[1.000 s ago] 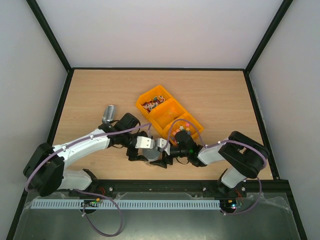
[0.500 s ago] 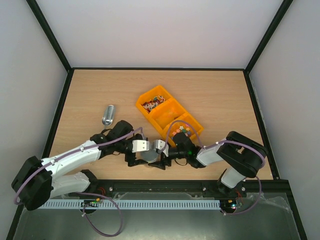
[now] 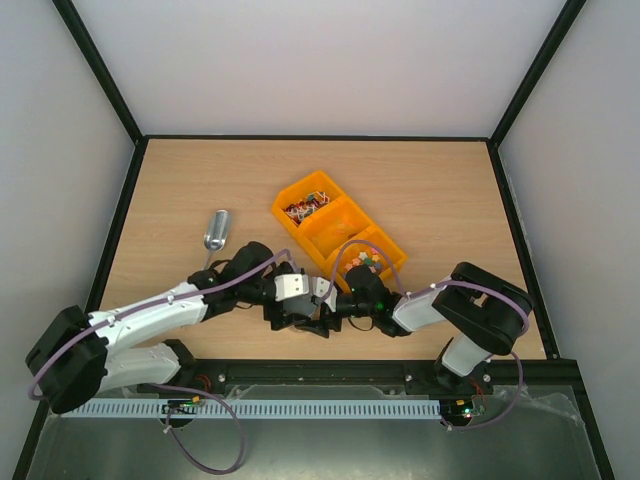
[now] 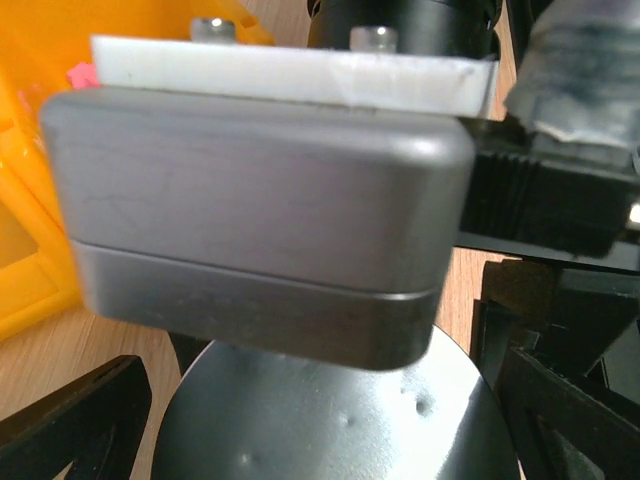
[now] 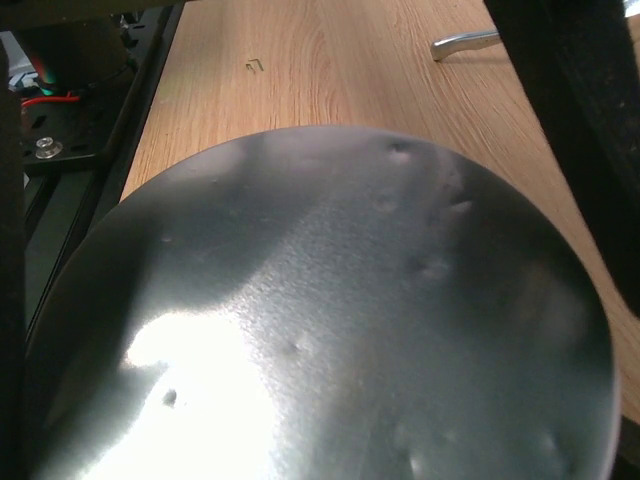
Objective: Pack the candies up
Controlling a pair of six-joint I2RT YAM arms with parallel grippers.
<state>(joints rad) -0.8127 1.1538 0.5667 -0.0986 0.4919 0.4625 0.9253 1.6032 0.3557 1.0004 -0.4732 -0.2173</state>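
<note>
The candies (image 3: 305, 207), small red and white wrapped sweets, lie in the far compartment of an orange tray (image 3: 335, 225). A round silver tin (image 4: 330, 420) lies on the table near the front edge; the two grippers hide it from the top view. My left gripper (image 4: 320, 425) has a dark finger on each side of the tin and looks shut on it. My right gripper (image 5: 320, 330) faces it from the other side, its fingers (image 5: 570, 110) at the tin's (image 5: 330, 300) rim. Both grippers meet in the top view: left (image 3: 292, 315), right (image 3: 318, 318).
Chunky pastel pieces (image 3: 368, 262) fill the tray's near compartment, just behind the right wrist. A metal scoop (image 3: 216, 230) lies on the table to the left; its handle shows in the right wrist view (image 5: 465, 42). The tray's wall (image 4: 30, 200) is close on the left gripper's left.
My left gripper has shifted right, over the silver tin, which showed between the grippers earlier and is now covered. The left elbow swung down and back. The right arm barely moved.
</note>
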